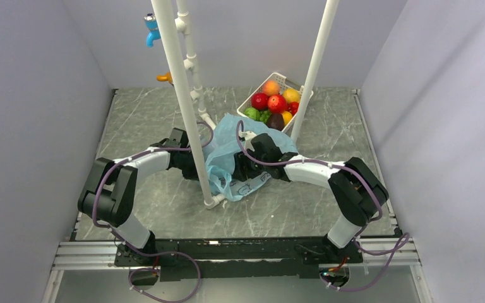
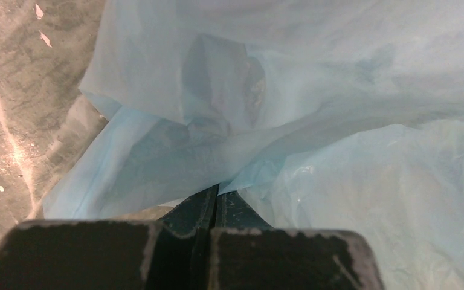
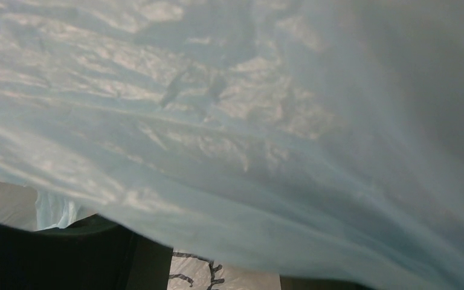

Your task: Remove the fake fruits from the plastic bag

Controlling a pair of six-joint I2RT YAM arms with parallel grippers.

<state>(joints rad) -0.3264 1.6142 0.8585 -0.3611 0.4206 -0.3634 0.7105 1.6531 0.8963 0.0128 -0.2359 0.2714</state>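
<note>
Fishing step imo: left fingers [image 2: 217, 196] are pinching an edge of the plastic bag [image 1: 227, 142]. Right fingers [image 1: 241, 170] are buried inside it, about half open. Next move needs a fruit grabbed blind.

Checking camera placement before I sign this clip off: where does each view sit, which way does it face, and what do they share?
Top external: above and behind the bases, looking down on the table; left arm and right arm show.
Left wrist: looks along the shut left gripper pinching the plastic bag.
Right wrist: lens against the plastic bag; both dark fingers show.
Shared: all three see the plastic bag.
</note>
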